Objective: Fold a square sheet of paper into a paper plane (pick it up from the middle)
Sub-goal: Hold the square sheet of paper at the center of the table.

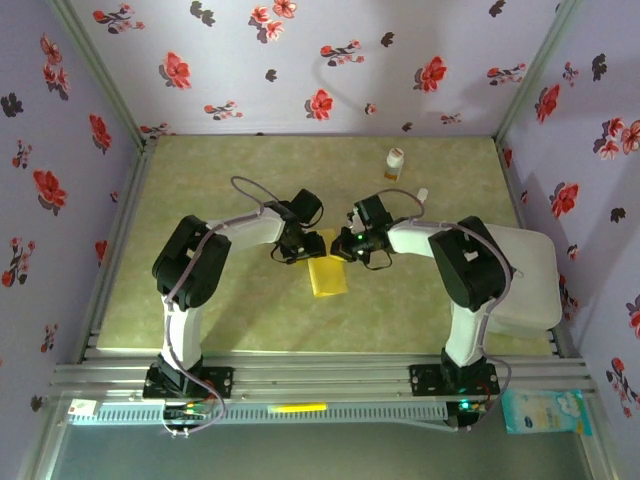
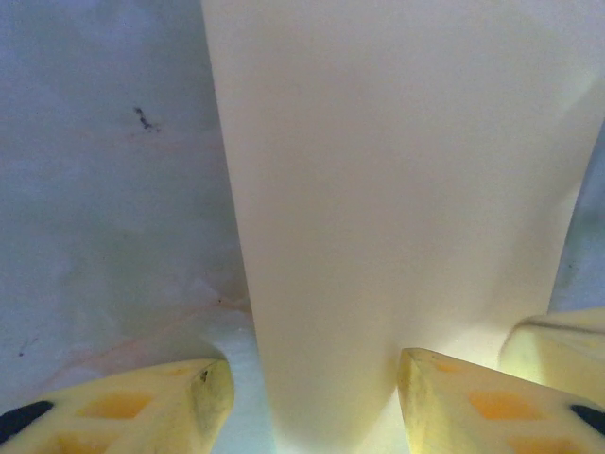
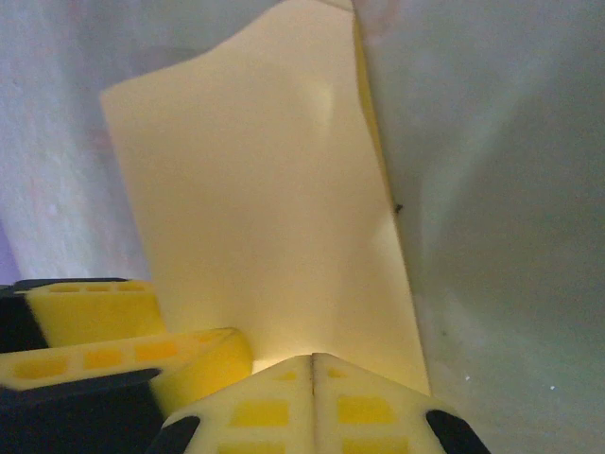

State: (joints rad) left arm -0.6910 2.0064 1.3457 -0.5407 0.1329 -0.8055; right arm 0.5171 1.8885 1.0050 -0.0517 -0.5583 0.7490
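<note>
Top external view: at the middle of the table (image 1: 200, 300) sits the partly folded sheet (image 1: 328, 277), mid-crease I'd say, with the left gripper (image 1: 296, 248) half-wide astride it and the right gripper (image 1: 352, 246) pinched on its edge, which next wants carrying over squarely.

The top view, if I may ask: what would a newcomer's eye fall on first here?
The yellow sheet of paper at the middle of the table draws the eye, with the left gripper and right gripper meeting over its far edge. Up close, the right one's fingertips seem pinched shut on it, while the left one's stand apart with paper between. A small white-and-orange bottle stands farther back.
</note>
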